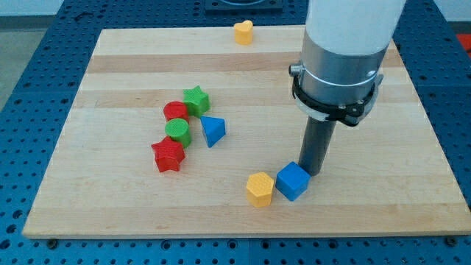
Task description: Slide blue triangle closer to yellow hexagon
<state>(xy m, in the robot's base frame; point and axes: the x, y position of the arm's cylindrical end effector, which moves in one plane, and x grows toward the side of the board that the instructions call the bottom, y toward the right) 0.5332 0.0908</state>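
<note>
The blue triangle (pixel 213 131) lies left of the board's middle, just right of a cluster of red and green blocks. The yellow hexagon (pixel 260 188) sits near the view's bottom, touching or nearly touching a blue cube (pixel 292 180) on its right. My tip (pixel 315 173) is at the blue cube's upper right edge, far to the right of and below the blue triangle. The rod hangs from a large white and grey arm (pixel 340 59).
A green star (pixel 196 99), a red cylinder (pixel 175 112), a green cylinder (pixel 178 131) and a red star (pixel 168 155) are bunched left of the blue triangle. A yellow heart (pixel 243 32) lies at the board's top edge. The wooden board (pixel 110 199) rests on a blue perforated table.
</note>
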